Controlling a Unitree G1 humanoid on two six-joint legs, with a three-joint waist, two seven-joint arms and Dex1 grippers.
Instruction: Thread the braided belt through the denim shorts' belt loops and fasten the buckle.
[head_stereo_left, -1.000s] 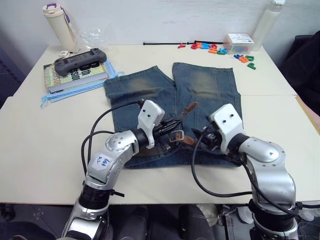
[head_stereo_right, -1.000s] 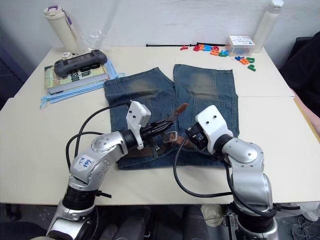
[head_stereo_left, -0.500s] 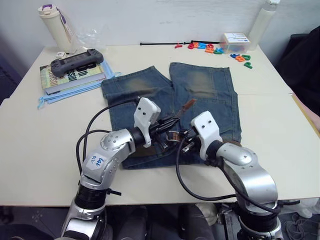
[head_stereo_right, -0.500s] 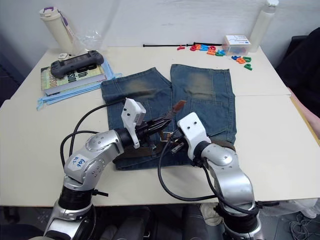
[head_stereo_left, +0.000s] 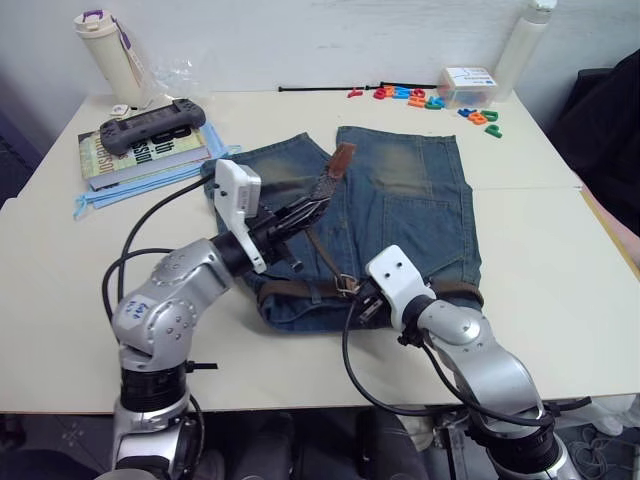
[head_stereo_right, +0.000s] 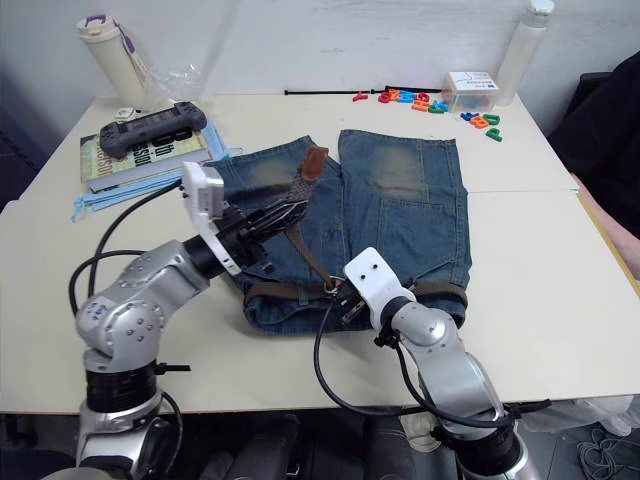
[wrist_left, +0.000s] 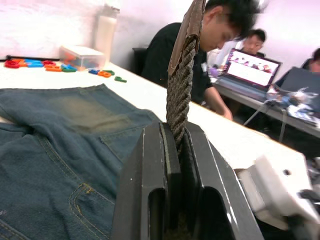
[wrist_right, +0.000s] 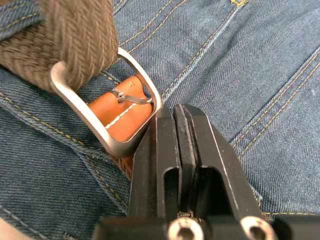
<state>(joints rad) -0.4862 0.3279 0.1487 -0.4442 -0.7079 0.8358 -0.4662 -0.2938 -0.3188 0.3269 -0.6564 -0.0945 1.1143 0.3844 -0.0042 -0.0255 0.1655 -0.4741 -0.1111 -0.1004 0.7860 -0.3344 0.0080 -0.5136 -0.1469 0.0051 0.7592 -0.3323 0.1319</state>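
Both grippers were clamped shut at this moment. The left gripper pinched the free end of the braided belt between its 2 black fingers, holding it lifted above the denim shorts, with the leather tip rising past the fingertips. From there the strap ran down and across to the buckle at the waistband, near the table's front edge. The belt lay along the waistband, passing through the belt loops. The right gripper had its fingers pressed together at the buckle's silver frame, touching its edge; whether the frame was actually gripped could not be told. Inside the frame the woven strap passed through beside the tan leather tab. The shorts lay flat on the cream table, legs pointing away from the robot.
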